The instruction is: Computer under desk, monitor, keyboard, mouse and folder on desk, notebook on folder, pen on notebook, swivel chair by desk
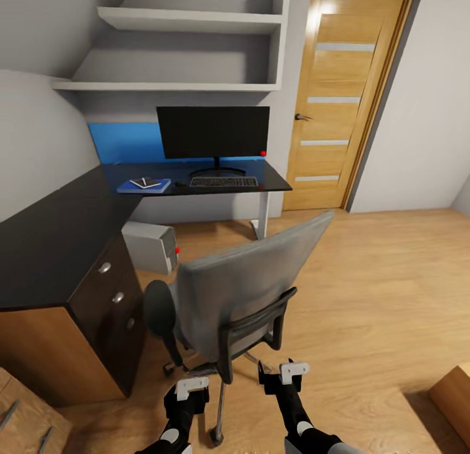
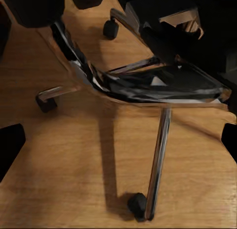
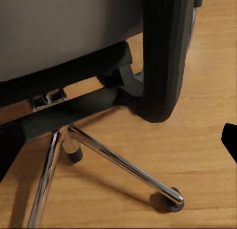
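Note:
The grey swivel chair [image 1: 241, 291] stands on the wood floor just ahead of me, its back toward me, beside the black L-shaped desk [image 1: 59, 239]. Both grippers hang low behind it, empty: the left gripper [image 1: 190, 383] open over the chrome star base [image 2: 158, 155], the right gripper [image 1: 291, 370] open near the black armrest post [image 3: 160, 56]. On the far desk wing stand the monitor [image 1: 213, 133] and the keyboard [image 1: 223, 181] in front of it. A small dark mouse [image 1: 179, 184] lies to the keyboard's left. The blue folder [image 1: 143, 186] carries the notebook [image 1: 146, 182] and the pen. The grey computer [image 1: 151, 246] sits under the desk.
Black drawers with silver knobs [image 1: 112, 291] face the chair. A wooden door [image 1: 339, 95] is at the back right, white wall shelves [image 1: 189, 49] above the monitor. A light wooden cabinet [image 1: 26, 415] is at the lower left, a wooden box corner [image 1: 454, 392] at the lower right. Open floor lies to the right.

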Motion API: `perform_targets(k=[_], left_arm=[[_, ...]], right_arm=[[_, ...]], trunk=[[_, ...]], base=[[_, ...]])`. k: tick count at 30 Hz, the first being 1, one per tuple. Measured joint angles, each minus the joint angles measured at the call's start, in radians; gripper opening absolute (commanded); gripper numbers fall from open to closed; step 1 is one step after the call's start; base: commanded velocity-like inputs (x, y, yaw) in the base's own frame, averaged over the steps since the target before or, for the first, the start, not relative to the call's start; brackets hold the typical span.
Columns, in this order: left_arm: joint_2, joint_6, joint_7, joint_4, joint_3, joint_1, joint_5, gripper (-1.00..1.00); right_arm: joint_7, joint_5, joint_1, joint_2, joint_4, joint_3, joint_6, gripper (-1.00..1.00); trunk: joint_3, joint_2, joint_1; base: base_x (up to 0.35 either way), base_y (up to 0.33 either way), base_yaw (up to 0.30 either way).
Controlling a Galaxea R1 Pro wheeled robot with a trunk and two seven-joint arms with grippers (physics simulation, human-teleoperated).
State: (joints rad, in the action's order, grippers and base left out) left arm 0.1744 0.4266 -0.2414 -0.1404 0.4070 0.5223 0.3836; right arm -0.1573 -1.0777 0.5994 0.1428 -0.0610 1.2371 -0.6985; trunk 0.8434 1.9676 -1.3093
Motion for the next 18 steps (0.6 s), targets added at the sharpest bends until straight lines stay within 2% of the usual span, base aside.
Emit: perform_targets(k=[6, 11, 18], left_arm=[[0.0, 0.0, 0.0, 0.0, 0.0, 0.0, 0.0, 1.0], [0.0, 0.0, 0.0, 0.0, 0.0, 0.0, 0.0, 1.0], [0.0, 0.0, 0.0, 0.0, 0.0, 0.0, 0.0, 1.0]], right_arm=[[0.0, 0.0, 0.0, 0.0, 0.0, 0.0, 0.0, 1.0], [0.001, 0.0, 0.0, 0.0, 0.0, 0.0, 0.0, 1.0], [0.001, 0.0, 0.0, 0.0, -0.001, 0.0, 0.0, 1.0]], trunk=[[0.0, 0.0, 0.0], [0.0, 0.0, 0.0], [0.0, 0.0, 0.0]], base=[[-0.145, 0.0, 0.107], [-0.11, 0.0, 0.028], [-0.206, 0.0, 0.006]])
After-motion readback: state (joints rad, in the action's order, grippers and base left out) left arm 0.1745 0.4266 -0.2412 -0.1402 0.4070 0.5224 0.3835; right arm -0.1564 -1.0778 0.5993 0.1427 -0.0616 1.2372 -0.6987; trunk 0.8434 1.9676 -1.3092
